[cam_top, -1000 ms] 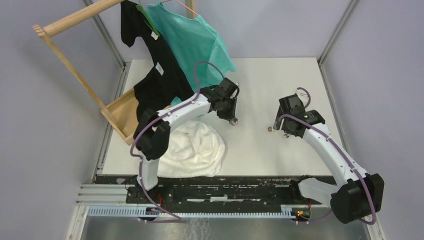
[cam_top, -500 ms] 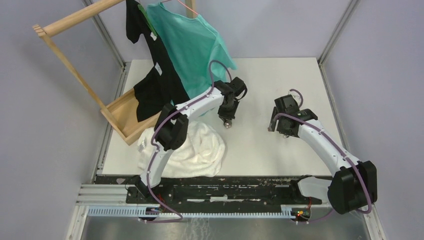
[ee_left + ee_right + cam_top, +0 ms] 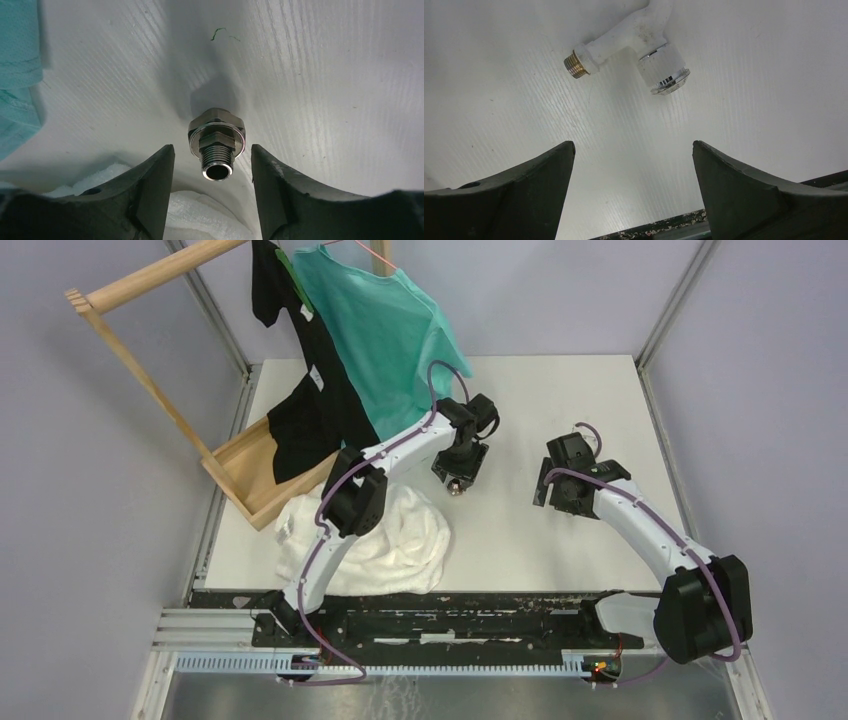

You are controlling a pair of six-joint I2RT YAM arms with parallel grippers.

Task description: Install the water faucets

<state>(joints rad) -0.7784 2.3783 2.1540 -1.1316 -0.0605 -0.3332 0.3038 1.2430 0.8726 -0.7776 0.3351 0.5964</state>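
A silver threaded fitting (image 3: 216, 145) stands on the white table with its threaded end up. It sits between the fingers of my left gripper (image 3: 212, 162), which is open with a gap on each side. From above, the left gripper (image 3: 458, 472) hangs over the fitting (image 3: 455, 488) near the towel's edge. A white faucet spout (image 3: 624, 40) with a brass threaded end and a chrome-rimmed knob (image 3: 665, 74) lies on the table ahead of my right gripper (image 3: 634, 150). That gripper is wide open, empty and apart from the spout.
A crumpled white towel (image 3: 380, 530) lies at the front left, just beside the fitting. A wooden rack (image 3: 235, 475) carries a teal shirt (image 3: 385, 320) and a black shirt (image 3: 310, 410) at the back left. The table's front edge (image 3: 664, 225) lies near the right gripper.
My left gripper has opened and let go of the fitting, which now stands on the table. The right gripper has shifted slightly left and moved down.
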